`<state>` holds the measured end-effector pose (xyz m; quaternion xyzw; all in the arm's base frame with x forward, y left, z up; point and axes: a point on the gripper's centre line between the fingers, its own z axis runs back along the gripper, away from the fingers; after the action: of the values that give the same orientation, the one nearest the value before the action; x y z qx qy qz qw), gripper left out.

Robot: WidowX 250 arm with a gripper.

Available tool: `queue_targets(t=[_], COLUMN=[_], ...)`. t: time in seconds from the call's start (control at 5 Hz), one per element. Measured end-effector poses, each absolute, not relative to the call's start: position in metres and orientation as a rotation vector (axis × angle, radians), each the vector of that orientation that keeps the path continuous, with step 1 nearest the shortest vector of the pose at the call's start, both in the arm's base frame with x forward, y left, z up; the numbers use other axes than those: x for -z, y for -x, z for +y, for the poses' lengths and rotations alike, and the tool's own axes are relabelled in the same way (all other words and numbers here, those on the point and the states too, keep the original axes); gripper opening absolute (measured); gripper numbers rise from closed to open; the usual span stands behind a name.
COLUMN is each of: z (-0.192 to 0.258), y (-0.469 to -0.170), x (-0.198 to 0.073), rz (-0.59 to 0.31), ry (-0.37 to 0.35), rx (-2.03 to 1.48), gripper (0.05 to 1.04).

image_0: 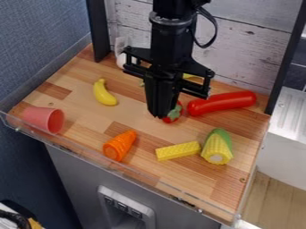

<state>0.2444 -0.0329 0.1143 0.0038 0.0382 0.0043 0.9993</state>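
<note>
Over the middle of the wooden tabletop (78, 109), the black two-finger gripper (159, 114) hangs down right beside a small red toy strawberry with green leaves (174, 113). Whether it is open or shut, one cannot tell. A long, smooth red toy sausage (223, 103) lies toward the right edge, and a curved yellow toy banana (104, 93) lies toward the left edge.

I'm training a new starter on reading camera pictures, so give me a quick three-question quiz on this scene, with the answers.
1. Which is nearest the gripper?
A) the toy banana
B) the strawberry-like toy
C) the toy carrot
2. True or false: the pink cup lies on its side.
3. Fill in the colour: the husk on the toy corn is ____.

Key: 1 B; 2 true; 3 green.
</note>
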Motion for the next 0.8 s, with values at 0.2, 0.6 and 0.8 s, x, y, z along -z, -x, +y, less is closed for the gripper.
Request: queue_targets(t=[0.2, 0.6, 0.8], z=[-0.040, -0.057, -0.063], y=[-0.257, -0.324, -0.358], x=[-0.115, -0.120, -0.118], rz=[0.090, 0.095, 0.095], ry=[-0.004, -0.004, 0.001], rx=[-0.124, -0.524, -0.735], gripper=[0.061, 0.064, 0.070])
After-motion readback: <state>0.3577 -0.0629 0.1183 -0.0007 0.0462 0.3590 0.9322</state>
